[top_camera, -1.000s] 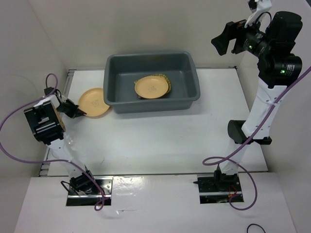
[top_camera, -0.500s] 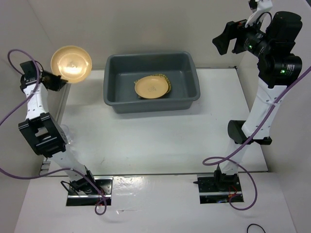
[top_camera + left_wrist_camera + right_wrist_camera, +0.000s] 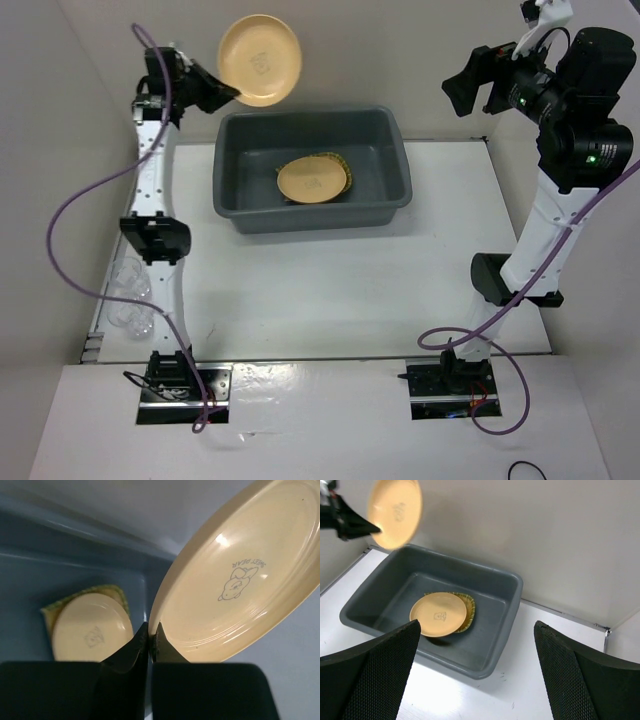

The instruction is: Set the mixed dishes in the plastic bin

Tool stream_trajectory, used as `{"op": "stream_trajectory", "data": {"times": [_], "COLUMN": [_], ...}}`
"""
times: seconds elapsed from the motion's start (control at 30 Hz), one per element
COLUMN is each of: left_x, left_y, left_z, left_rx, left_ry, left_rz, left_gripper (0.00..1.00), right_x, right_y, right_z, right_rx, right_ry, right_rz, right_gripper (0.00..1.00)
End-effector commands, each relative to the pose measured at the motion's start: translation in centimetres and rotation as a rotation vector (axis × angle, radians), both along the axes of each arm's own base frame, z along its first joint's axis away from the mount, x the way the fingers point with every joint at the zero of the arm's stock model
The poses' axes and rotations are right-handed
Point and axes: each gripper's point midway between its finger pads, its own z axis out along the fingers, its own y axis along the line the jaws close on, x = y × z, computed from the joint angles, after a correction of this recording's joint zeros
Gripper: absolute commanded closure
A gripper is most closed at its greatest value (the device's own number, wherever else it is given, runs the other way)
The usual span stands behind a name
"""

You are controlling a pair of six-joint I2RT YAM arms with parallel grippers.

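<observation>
My left gripper (image 3: pixel 226 95) is shut on the rim of a pale-orange plate (image 3: pixel 260 60) and holds it tilted, high above the back left corner of the dark grey plastic bin (image 3: pixel 250 170). In the left wrist view the jaws (image 3: pixel 151 630) pinch the plate's edge (image 3: pixel 240 575). A second orange plate (image 3: pixel 312 180) lies in the bin on the yellow bamboo tray (image 3: pixel 344 163). Small clear cups (image 3: pixel 130 292) stand at the table's left edge. My right gripper (image 3: pixel 468 82) is open and empty, high at the back right.
The right wrist view shows the bin (image 3: pixel 502 582), the plate inside it (image 3: pixel 439 614) and the held plate (image 3: pixel 396 511). White walls close in the table at the left and back. The right arm's elbow (image 3: pixel 490 275) hangs over the table's right side.
My left arm has swung up from the table's left side, carrying the plate from table level to high above the bin's back left corner. The right arm has barely moved.
</observation>
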Motion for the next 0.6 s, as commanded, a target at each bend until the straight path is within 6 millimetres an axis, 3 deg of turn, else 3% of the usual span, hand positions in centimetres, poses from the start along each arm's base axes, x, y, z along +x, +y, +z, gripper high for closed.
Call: {"op": "stream_trajectory", "data": {"times": [0.0, 0.03, 0.07, 0.2, 0.23, 0.27, 0.3, 0.43, 0.57], "left_x": [-2.4, -2.1, -2.5, -2.8, -2.5, -2.9, -3.0, -3.4, -4.0], "left_y": [-5.8, -6.8, -8.4, -11.7, -11.6, -12.4, -12.8, -12.5, -12.2], "left_z": [-3.1, -6.4, -7.4, -10.9, -12.3, -12.1, -13.3, -17.6, -19.9], "left_rx": [-0.055, -0.063, -0.04, 0.002, 0.007, 0.009, 0.029, 0.057, 0.112], "left_ry": [0.114, 0.203, 0.224, 0.277, 0.301, 0.304, 0.325, 0.427, 0.483], "left_rz": [-0.2, -0.216, -0.235, -0.278, -0.269, -0.283, -0.281, -0.287, -0.275], "left_gripper": [1.0, 1.0, 1.0, 1.0, 1.0, 1.0, 1.0, 1.0, 1.0], "right_x": [-0.9, -0.9, -1.1, -1.1, -1.1, -1.1, -1.5, -1.5, -1.9], "right_y": [-0.2, -0.2, -0.2, -0.2, -0.2, -0.2, -0.1, -0.1, -0.1], "right_z": [0.6, 0.6, 0.9, 0.9, 0.9, 0.9, 1.2, 1.2, 1.5], "right_rx": [0.002, 0.002, 0.001, 0.001, 0.001, 0.001, 0.001, 0.001, 0.0], "right_ry": [-0.015, -0.015, -0.026, -0.026, -0.026, -0.026, -0.035, -0.035, -0.044], "right_rz": [-0.007, -0.007, -0.007, -0.007, -0.007, -0.007, -0.007, -0.007, -0.007], "right_gripper": [0.02, 0.02, 0.02, 0.02, 0.02, 0.02, 0.02, 0.02, 0.02]}}
